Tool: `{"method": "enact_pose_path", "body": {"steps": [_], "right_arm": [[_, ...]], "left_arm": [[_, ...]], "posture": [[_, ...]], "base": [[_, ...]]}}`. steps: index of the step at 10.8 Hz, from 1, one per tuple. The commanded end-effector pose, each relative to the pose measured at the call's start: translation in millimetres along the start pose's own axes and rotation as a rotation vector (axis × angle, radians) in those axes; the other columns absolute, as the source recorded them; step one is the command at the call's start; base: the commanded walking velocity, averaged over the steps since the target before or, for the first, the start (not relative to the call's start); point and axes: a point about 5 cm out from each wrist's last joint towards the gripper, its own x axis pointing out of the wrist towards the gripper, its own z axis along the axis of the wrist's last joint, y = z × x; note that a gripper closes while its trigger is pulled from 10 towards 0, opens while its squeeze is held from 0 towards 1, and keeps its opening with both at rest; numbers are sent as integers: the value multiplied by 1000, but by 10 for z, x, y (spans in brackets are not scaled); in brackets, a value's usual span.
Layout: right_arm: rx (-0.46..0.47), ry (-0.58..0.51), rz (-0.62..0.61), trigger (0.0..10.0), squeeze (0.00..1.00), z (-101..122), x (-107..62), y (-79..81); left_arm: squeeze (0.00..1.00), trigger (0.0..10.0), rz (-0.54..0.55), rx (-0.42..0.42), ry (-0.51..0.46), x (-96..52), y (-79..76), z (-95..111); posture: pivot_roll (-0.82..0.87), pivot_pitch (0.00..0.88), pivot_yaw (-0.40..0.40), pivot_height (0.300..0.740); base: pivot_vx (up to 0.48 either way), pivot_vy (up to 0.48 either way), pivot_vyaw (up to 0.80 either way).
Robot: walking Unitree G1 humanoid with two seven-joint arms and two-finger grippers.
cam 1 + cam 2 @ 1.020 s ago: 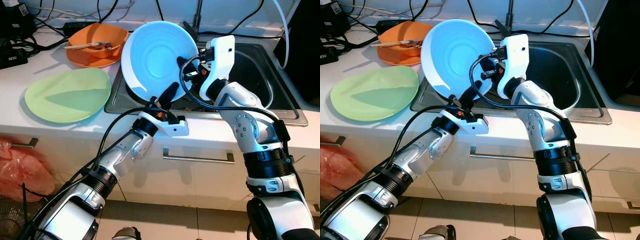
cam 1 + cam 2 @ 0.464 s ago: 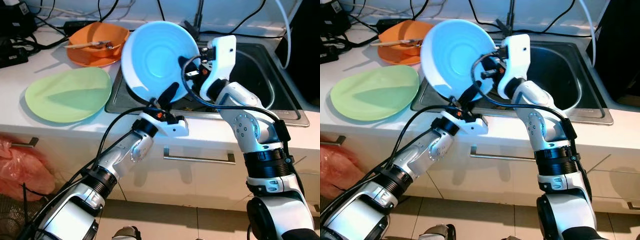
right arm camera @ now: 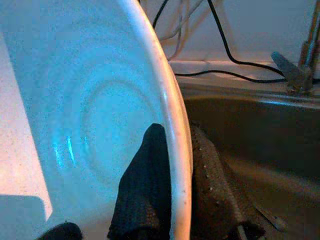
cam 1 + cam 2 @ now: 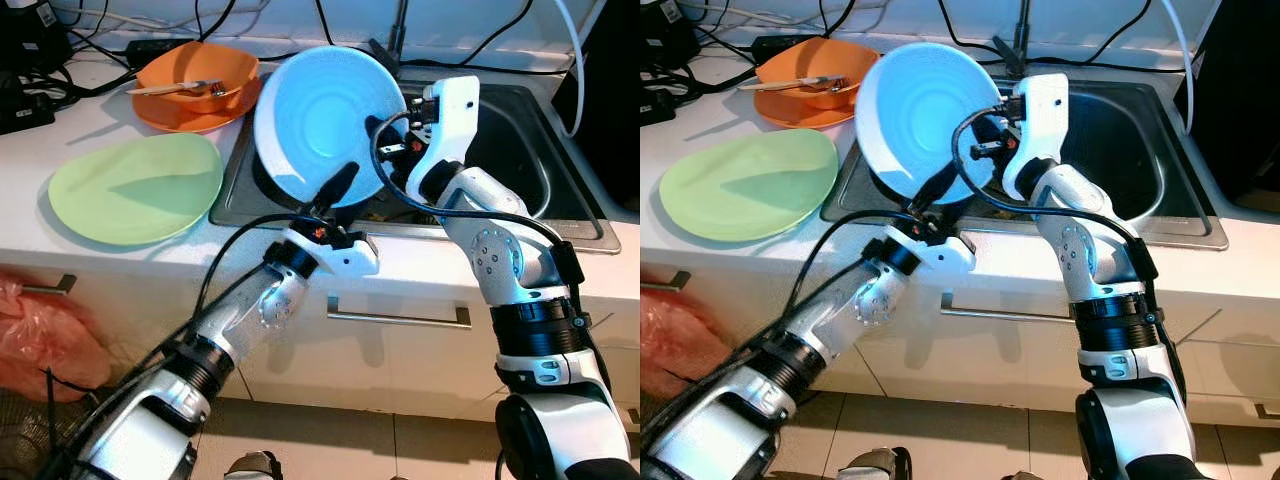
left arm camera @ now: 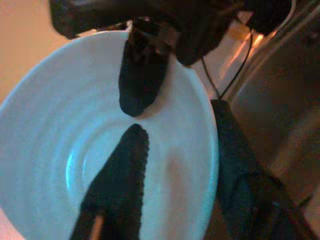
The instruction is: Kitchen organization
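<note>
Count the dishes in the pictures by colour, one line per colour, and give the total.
Blue plate, held over the sink by the right end effector and left end effector: 1
Green plate, on the counter: 1
Orange dishes, on the counter, a bowl with a utensil in it on top of a plate: 2
Total: 4

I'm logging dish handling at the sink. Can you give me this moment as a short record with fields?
held item: blue plate, tilted on edge over the sink
right gripper: pinching the plate's rim
left gripper: fingers straddling the plate's lower rim
counter: green plate lying flat; orange bowl with a utensil inside
</note>
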Motion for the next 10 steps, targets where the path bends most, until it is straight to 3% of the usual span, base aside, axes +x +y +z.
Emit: {"method": "enact_pose_path", "body": {"steps": [1,2,4,6,8,10], "right_arm": [[-6,88,-140,10000,0,-207,-91,-251],[1,84,-161,10000,0,-230,-98,-265],[14,83,-213,10000,0,-317,-137,-306],[47,103,-264,10000,0,-473,-177,-344],[37,99,-274,10000,0,-493,-178,-325],[34,81,-325,10000,0,-466,-182,-408]], "left_arm": [[1000,10000,119,-108,-69,106,234,128],[1000,10000,140,-235,-58,102,301,199],[1000,10000,152,-326,-85,97,425,267],[1000,10000,159,-476,-72,121,651,301],[1000,10000,152,-549,34,52,773,160],[1000,10000,131,-637,174,-89,796,-33]], "posture": [[49,104,0,740],[50,107,1,740],[62,117,6,740],[72,127,17,740],[79,133,23,740],[89,141,25,740]], "base": [[0,0,0],[0,0,0],[0,0,0],[0,0,0],[0,0,0],[0,0,0]]}}
